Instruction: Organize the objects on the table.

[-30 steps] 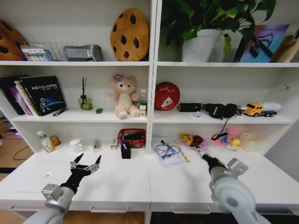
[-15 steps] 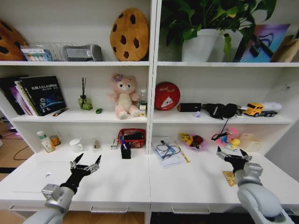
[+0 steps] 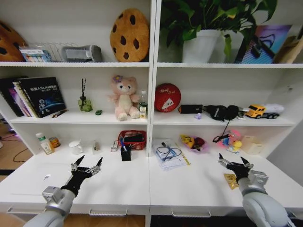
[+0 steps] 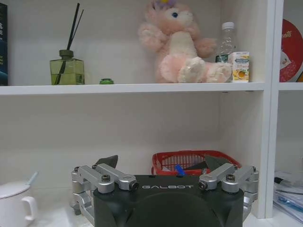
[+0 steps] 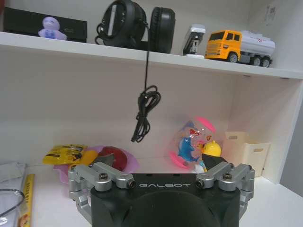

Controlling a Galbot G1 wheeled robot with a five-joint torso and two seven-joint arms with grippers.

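Observation:
The long white table runs across the bottom of the head view. Along its back edge stand a white mug, a red basket, a black pen holder and a stack of papers with a yellow pen beside it. A small yellow packet lies flat at the right. My left gripper hovers open over the table's left part, holding nothing. My right gripper is open and empty just above and behind the yellow packet. The left wrist view faces the red basket.
White shelves rise behind the table with a pink plush bear, books, a diffuser bottle, headphones and a toy truck. A cable hangs from the shelf over colourful toys.
Over the last second my right arm swung from the table's middle out to the right, and its gripper now stands open there. The left arm has not moved. The camera shifted slightly.

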